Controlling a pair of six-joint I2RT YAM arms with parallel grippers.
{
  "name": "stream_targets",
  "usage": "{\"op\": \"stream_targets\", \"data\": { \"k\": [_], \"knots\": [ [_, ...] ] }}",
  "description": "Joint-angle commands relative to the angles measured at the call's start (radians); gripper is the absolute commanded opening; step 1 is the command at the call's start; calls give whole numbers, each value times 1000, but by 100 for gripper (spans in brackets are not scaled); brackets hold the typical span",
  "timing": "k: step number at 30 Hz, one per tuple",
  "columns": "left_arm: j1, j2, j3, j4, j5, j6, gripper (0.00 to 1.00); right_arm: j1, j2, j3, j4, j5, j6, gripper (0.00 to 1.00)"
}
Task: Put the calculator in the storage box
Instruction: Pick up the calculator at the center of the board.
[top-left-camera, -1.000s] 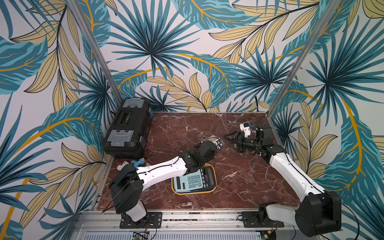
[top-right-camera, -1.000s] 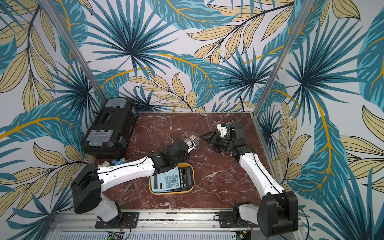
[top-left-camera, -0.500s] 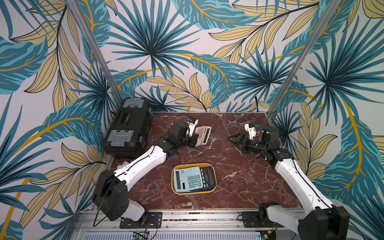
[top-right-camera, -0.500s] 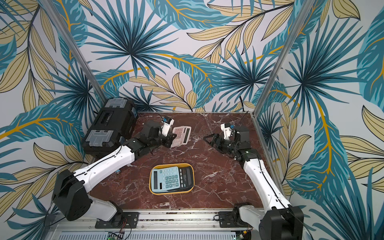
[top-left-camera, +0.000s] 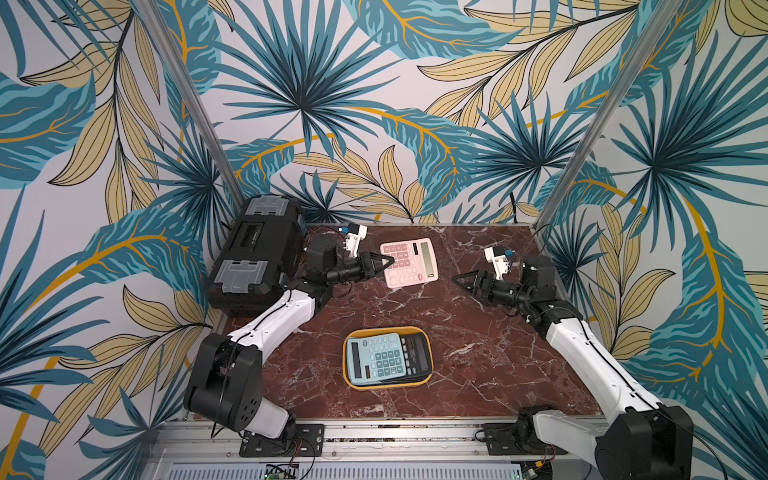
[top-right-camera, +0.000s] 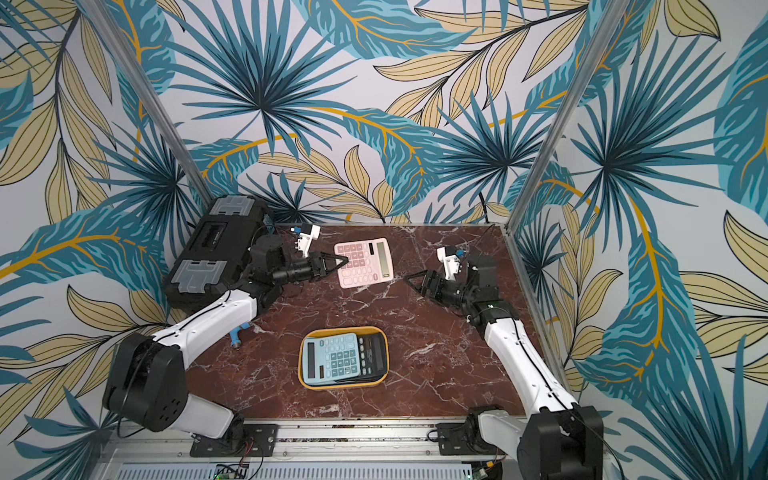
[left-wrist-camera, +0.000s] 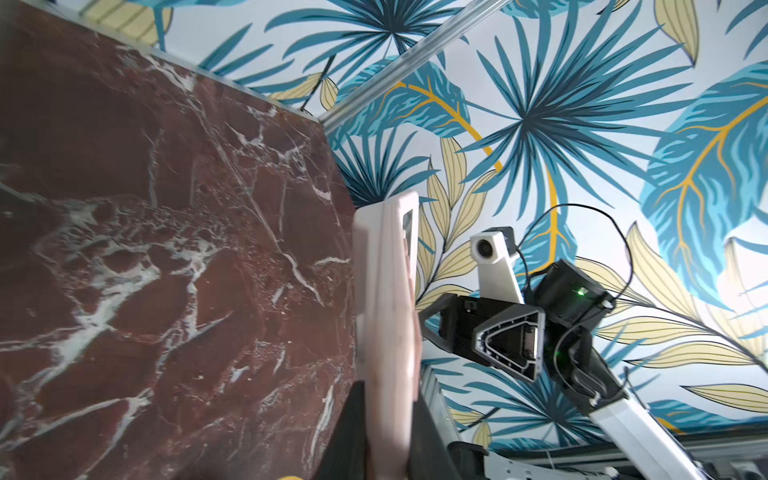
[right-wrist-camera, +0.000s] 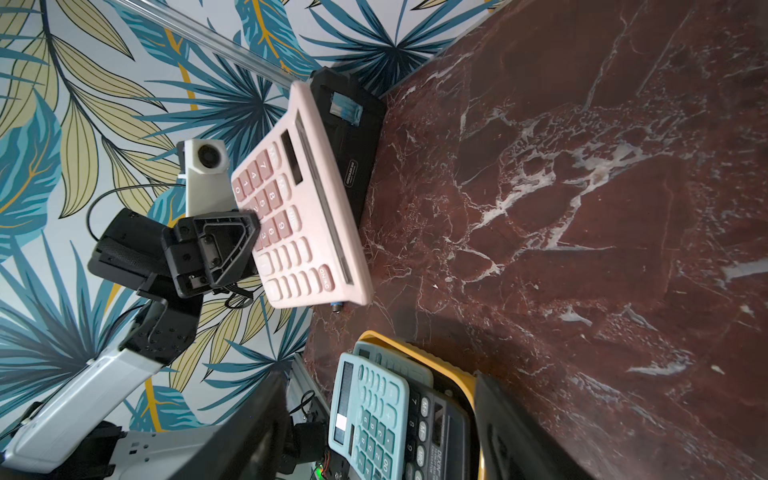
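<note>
well behind the storage box (top-left-camera: 386, 330), your left jaws, further right a second ago, now clamp the pink calculator (top-left-camera: 409, 264) off the worktop (top-left-camera: 478, 332), right jaws apart: they take hold next, before any carry back.

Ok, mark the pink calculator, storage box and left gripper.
pink calculator (right-wrist-camera: 291, 249), right wrist view, keypad.
storage box (top-left-camera: 390, 385), in a top view, near rim.
left gripper (top-left-camera: 388, 261), in a top view, between fingertips.

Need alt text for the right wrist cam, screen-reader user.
The left hand grips a pink calculator by one edge, tilted above the red marble table, keys toward the camera. Nearer, a yellow storage box holds a blue calculator atop a black calculator; a black toolbox sits behind.
</note>
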Motion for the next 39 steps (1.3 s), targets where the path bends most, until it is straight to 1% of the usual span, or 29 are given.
{"op": "stream_targets", "data": {
  "k": [1,3,16,23,27,32,35,39],
  "knots": [
    [8,-6,-48,166,98,-135,0,-2,24,-3,72,-83,10,72],
    [8,-13,-56,158,103,-148,0,-2,31,3,96,-113,14,69],
    [10,-55,-85,102,154,-157,0,6,75,34,218,-178,110,56],
    [9,-82,-84,45,143,-119,0,31,99,47,222,-173,116,47],
    [9,-86,-84,48,151,-125,0,55,113,59,225,-172,112,45],
    [9,-101,-74,-6,150,-85,0,86,131,77,224,-169,108,42],
    [7,-106,-73,-15,156,-82,0,101,148,88,224,-168,106,38],
    [5,-113,-74,-25,165,-72,0,115,164,102,218,-161,101,36]
  ]
}}
